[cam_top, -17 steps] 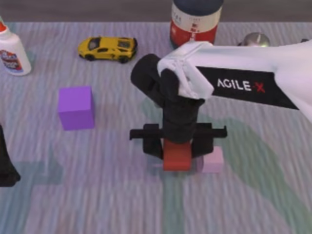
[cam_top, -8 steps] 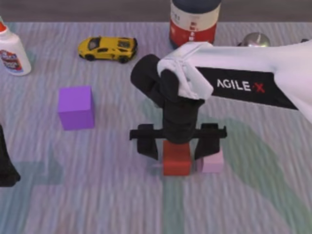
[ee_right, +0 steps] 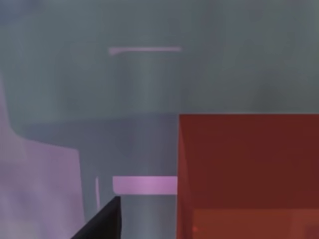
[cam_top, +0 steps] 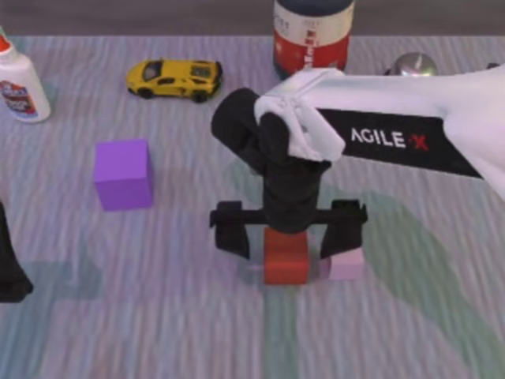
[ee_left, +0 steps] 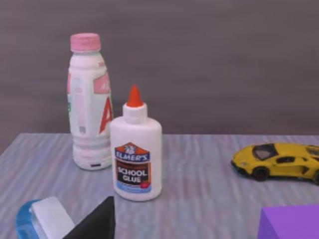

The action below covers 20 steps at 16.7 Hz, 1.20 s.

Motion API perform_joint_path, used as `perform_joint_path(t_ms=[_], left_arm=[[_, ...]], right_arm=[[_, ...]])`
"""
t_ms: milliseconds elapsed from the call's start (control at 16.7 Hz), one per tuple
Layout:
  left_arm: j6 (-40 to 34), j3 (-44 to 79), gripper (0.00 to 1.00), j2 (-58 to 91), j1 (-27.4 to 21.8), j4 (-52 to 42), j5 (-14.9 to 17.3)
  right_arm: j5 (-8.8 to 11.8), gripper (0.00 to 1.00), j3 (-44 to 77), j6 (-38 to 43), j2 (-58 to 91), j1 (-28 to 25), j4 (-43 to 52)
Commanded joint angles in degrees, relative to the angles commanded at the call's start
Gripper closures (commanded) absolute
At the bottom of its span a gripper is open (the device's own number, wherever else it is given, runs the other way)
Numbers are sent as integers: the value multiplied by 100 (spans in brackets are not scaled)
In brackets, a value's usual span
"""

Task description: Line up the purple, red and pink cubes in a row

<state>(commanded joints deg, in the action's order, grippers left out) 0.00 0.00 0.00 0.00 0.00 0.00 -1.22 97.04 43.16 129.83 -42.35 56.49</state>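
In the top view my right gripper [cam_top: 286, 246] hangs open over the red cube [cam_top: 285, 257], one finger on each side and clear of it. The pale pink cube [cam_top: 346, 265] rests right beside the red cube on its right, partly under the right finger. Far off at the left stands the purple cube [cam_top: 122, 174], alone. The right wrist view shows the red cube [ee_right: 247, 174] close up beside one dark fingertip [ee_right: 107, 221]. My left gripper [cam_top: 9, 272] is parked open at the table's left edge; the left wrist view catches a corner of the purple cube [ee_left: 291, 223].
A yellow toy car [cam_top: 173, 79], a glue bottle [cam_top: 20, 83], a dark can with a red label [cam_top: 312, 39] and a silver bell [cam_top: 414, 63] line the back. A pink-capped bottle [ee_left: 89, 104] stands behind the glue bottle [ee_left: 135, 149].
My right gripper's fingers have spread apart and let go of the red cube, which stays beside the pink cube. The left arm has not moved.
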Motion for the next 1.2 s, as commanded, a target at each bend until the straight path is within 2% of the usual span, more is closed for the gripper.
perform_joint_path(t_ms=[180, 480, 840, 1020, 1200], left_arm=[[0, 0, 0, 0, 0, 0, 0], [0, 0, 0, 0, 0, 0, 0], [0, 0, 0, 0, 0, 0, 0], [-67, 311, 0, 306, -53, -219, 12], [-219, 1107, 0, 1104, -161, -749, 25]], right_arm=[[-2, 0, 208, 4, -54, -23, 236], [7, 0, 898, 4, -316, -68, 1262], [4, 0, 988, 4, -358, -39, 1363], [-115, 0, 717, -150, -704, 107, 1197], [-346, 0, 50, -533, -1586, 429, 771]])
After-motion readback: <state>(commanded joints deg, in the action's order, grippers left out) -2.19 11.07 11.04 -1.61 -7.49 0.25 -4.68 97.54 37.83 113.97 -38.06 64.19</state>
